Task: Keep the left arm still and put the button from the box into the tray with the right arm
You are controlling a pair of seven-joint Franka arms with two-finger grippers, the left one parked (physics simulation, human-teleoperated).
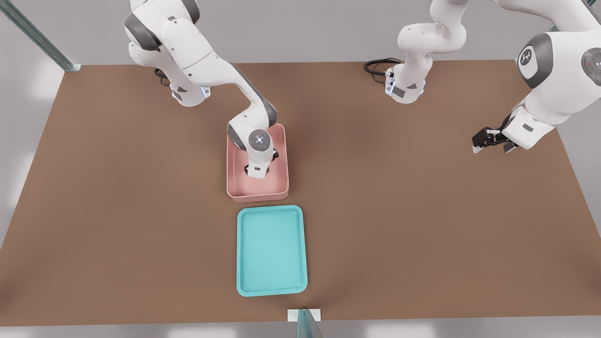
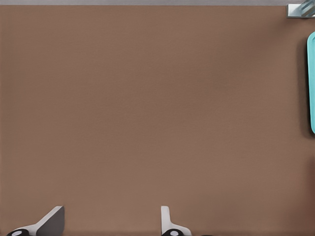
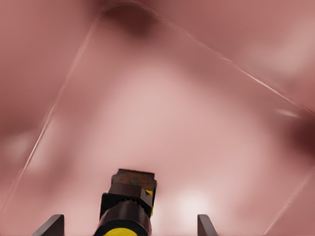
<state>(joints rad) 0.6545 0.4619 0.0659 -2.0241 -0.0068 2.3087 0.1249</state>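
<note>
1. Right arm (image 1: 220, 77) reaching down from the front view's upper left – wrist disc glowing white above the box (image 1: 257, 190).
2. Tool (image 3: 130, 228) lowered inside the box, below the rim; in the front view mostly hidden by the wrist.
3. Fingers (image 3: 49, 226) spread apart, one on each side of the button (image 3: 127, 206), with a gap on either side – open, not gripping.
4. Button lying on the pink floor of the box, dark body and yellow cap, midway between the fingers; not visible in the front view.
5. Tray (image 1: 271, 288) on the brown bench (image 1: 422, 225), just beside the box on the side nearer the camera, apart from it.
6. Edge of the tray (image 2: 312, 83) also seen at the side of the left wrist view.
</note>
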